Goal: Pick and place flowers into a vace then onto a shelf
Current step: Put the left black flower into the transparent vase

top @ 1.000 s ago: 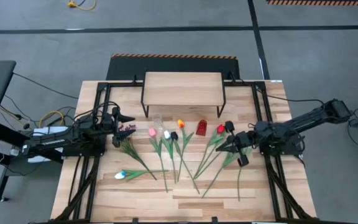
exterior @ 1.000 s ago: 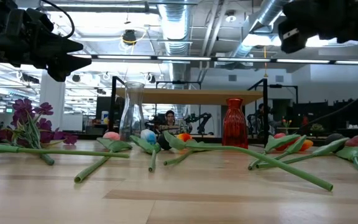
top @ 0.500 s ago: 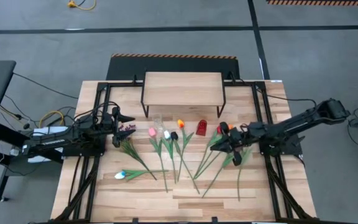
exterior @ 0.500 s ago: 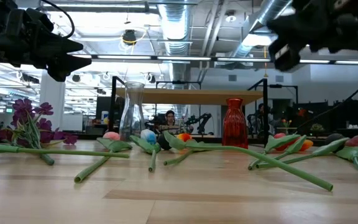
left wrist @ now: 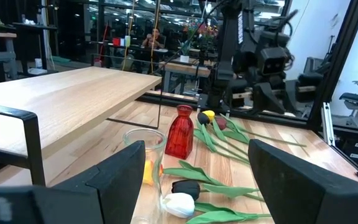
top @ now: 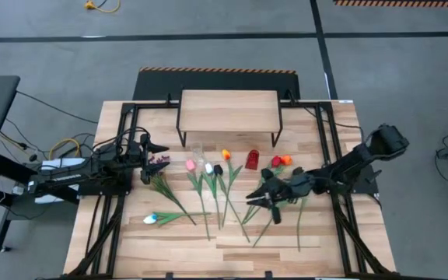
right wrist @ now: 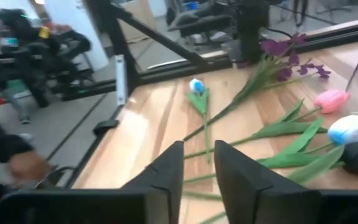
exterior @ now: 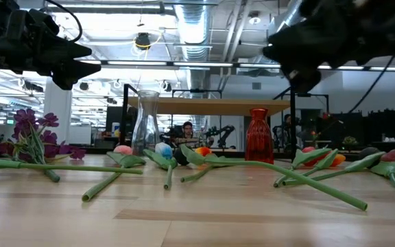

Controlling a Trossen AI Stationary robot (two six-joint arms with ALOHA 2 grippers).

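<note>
On the left of the table (top: pixel 232 249), the left gripper (top: pixel 160 147) waits with its fingers spread apart above the purple sprig (top: pixel 159 161), holding nothing. Next along, the flowers lie loose on the wood in a fan: a pale blue tulip (top: pixel 152 219) nearest the front edge, then a pink tulip (top: pixel 190 165), a white tulip (top: pixel 208 168), a dark tulip (top: pixel 218 169) and an orange tulip (top: pixel 226 155), with their green stems running toward the front. The clear glass vase (exterior: pixel 145 123) stands upright behind the pink head, and the red vase (top: pixel 253 159) stands just right of the orange tulip; both are empty, and the shelf (top: pixel 229 110) behind them carries nothing. Further right, the right gripper (top: pixel 257 194) reaches in over the crossing green stems below the red tulip (top: pixel 276 162), its fingers apart with only a narrow gap between them and nothing clamped. The step in hand looks like a first pick from the middle flowers. To do it well, the gripper should single out one stem where it lies clear of its neighbours, come down with the fingers straddling it crosswise, and close on the bare stalk, not a leaf, near the middle so the head does not droop.
</note>
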